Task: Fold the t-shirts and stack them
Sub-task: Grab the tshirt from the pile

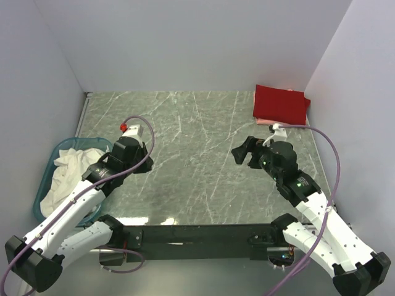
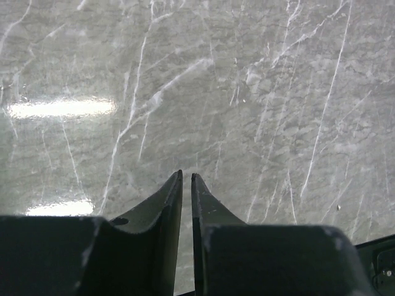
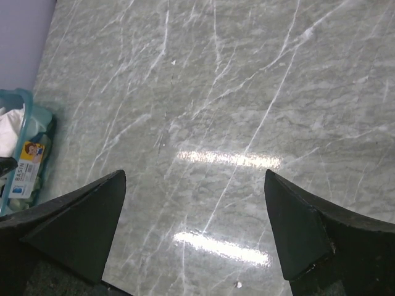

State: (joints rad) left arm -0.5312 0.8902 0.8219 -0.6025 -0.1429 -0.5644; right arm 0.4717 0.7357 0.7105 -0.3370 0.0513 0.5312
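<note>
Between the left jaws: nothing. The left gripper (image 2: 186, 176) has its fingers drawn almost together with only a thin slit between them, above the bare marble table (image 2: 259, 92).
Between the right jaws: nothing. The right gripper (image 3: 194, 176) stands spread wide, also above bare marble.
Cream-white t-shirt (image 1: 69, 172): crumpled and unfolded in the teal basket (image 1: 62, 145). It lies to the outer side of the left jaws, just beside that wrist, and well apart from the right jaws across the table.
Long axis of the heap: roughly far-to-near along the basket, as read from the top view. The cloth is too bunched to tell collar from hem.
Nearer arm: the left.
Basket contents: the cream-white shirt fills the part that shows. Whether more lies under it cannot be told.
Red t-shirt (image 1: 281, 102): folded flat, beyond the right jaws toward the far right corner and apart from them. It rests on a pale pink t-shirt (image 1: 264, 121), of which only an edge shows.
Step in hand (judgement): fetching the next shirt from the basket. The left jaws would need to open, then swing outward and down.
Risk (judgement): the jaws may nip only a loose fold, so the shirt comes out bunched.
</note>
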